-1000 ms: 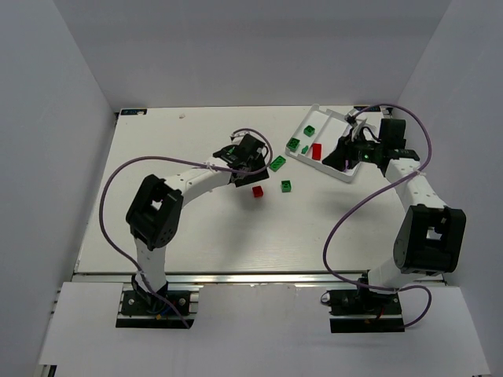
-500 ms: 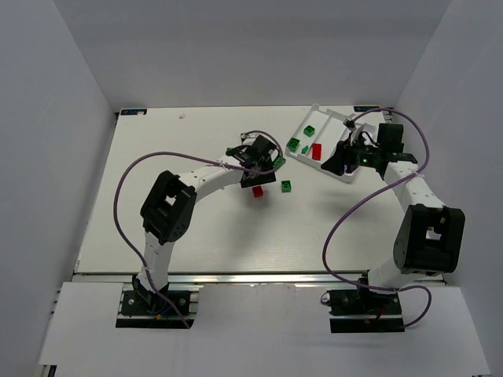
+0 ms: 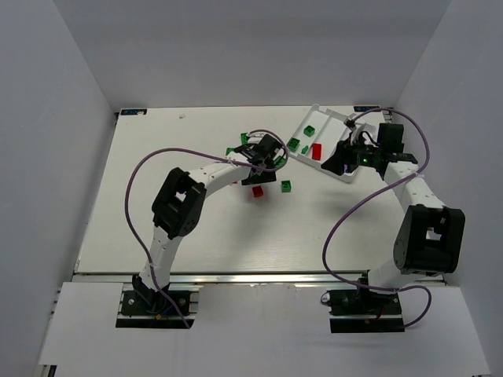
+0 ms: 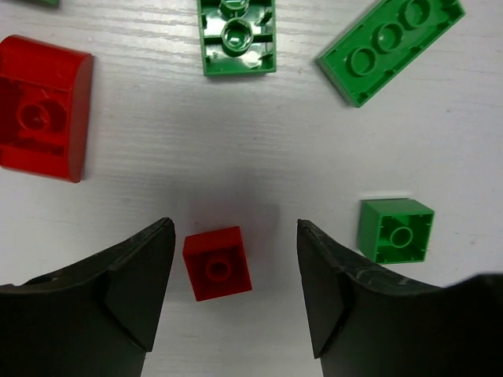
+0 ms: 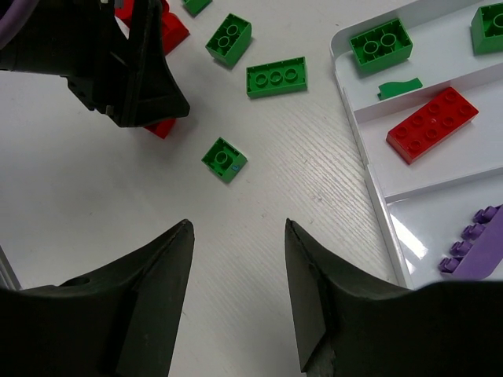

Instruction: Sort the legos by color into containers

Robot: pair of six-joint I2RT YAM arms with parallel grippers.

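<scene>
Top external view: the left hand is seen reaching out over the middle of the counter, among loose legos, while the right hand is held above the near edge of the white tray at the far right.

In the left wrist view, the left hand is released, its jaws spread wide. A small red brick is framed between the two fingers, with a gap visible on either side, so nothing is grasped. A small green brick lies just outside the right finger. Farther ahead, a large red curved piece, an upturned green brick and a long green plate are spread on the counter, all apart from one another.

In the right wrist view, the right hand is likewise released and empty, only bare counter being seen between its fingers. The tray wall is seen to its right. Inside the tray, a red plate is lying flat, and purple pieces are kept from it by a thin wall. Two green bricks and a thin green sliver are seen beyond the red plate; whether a wall runs between them and the red plate cannot be told. The loose legos lie on the counter to the left of the tray.
</scene>
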